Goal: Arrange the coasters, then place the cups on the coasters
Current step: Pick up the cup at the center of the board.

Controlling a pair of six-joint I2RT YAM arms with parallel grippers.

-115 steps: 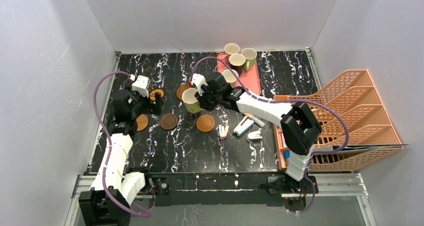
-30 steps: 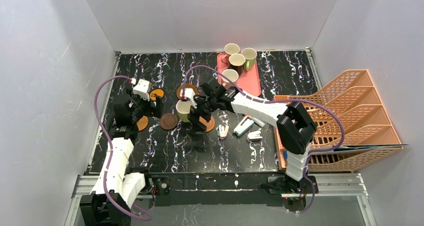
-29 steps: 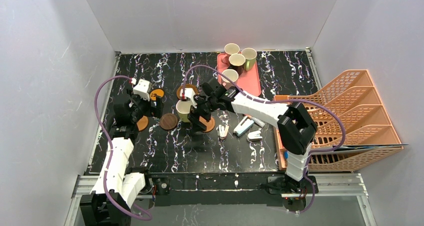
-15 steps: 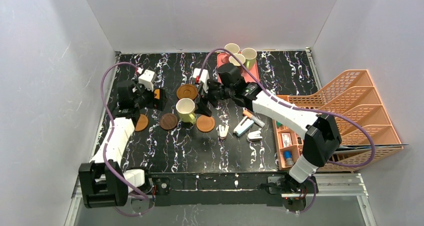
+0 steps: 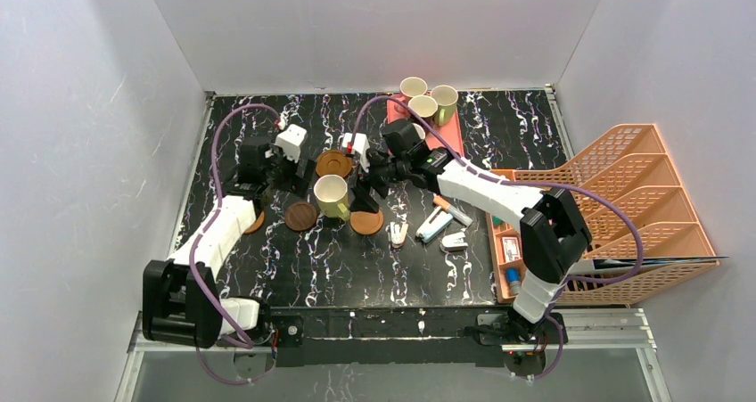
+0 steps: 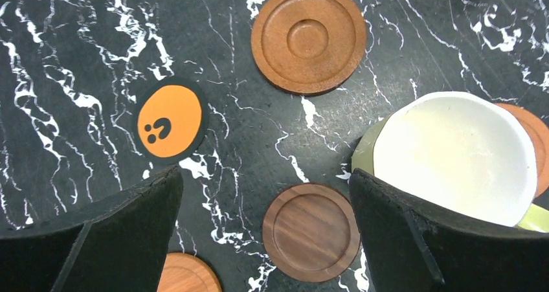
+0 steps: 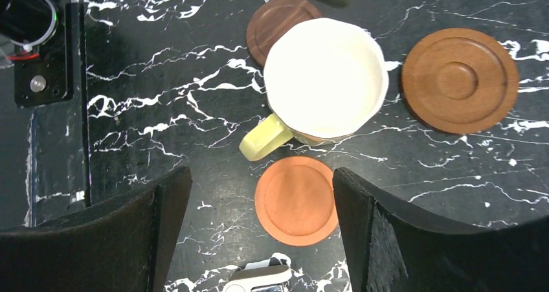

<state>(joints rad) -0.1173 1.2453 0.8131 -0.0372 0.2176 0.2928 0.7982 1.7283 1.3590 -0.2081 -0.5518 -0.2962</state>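
Black, white-veined table (image 5: 294, 268) carries everything. Near its middle a yellow-green cup (image 5: 331, 195) stands upright on the bare surface, not on any coaster, its handle pointing at the plain orange coaster (image 7: 296, 200) just beside it on the right arm's side. A ringed brown coaster (image 5: 334, 163) lies just behind the cup and a dark brown coaster (image 5: 301, 216) just to its left. A second orange coaster (image 5: 254, 219) lies farther left, partly under the left arm, and a black-edged orange coaster (image 6: 169, 122) also lies left of the cup. Four more cups (image 5: 423, 105) stand on the pink tray (image 5: 453, 136), well behind the cup to its right. The left hand (image 6: 265, 182) hangs above the cup's left side and the right hand (image 7: 260, 175) above its right. Both are spread wide and hold nothing.
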